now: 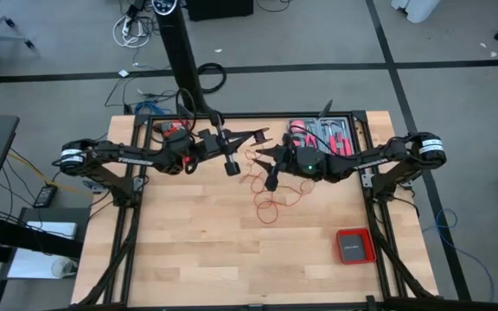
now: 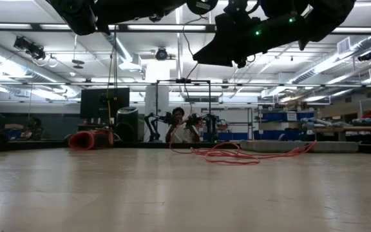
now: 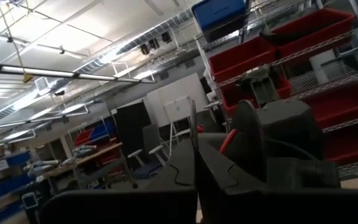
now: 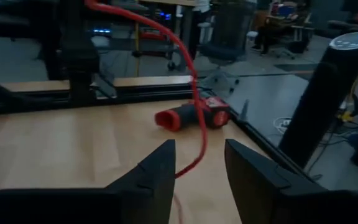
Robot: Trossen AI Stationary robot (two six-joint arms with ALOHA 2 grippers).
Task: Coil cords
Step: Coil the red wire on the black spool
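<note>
Red cord (image 1: 271, 200) is sprawled in loose loops across the middle of the wooden table (image 1: 188, 250), nowhere near coiled yet. One strand rises off the boards and runs up between the fingers of the right gripper (image 4: 197, 165), which stand apart with the cord passing through the gap, not pinched. I'd guess that's to let it slide while a loop gets formed. The left gripper (image 1: 231, 167) is raised above the table just beside the right one, jaws closed together; the red strand seems to lead up to it, though I can't really tell if it's clamping the cord. The drill (image 4: 191, 116) lies by the table's far edge, well out of the way.
</note>
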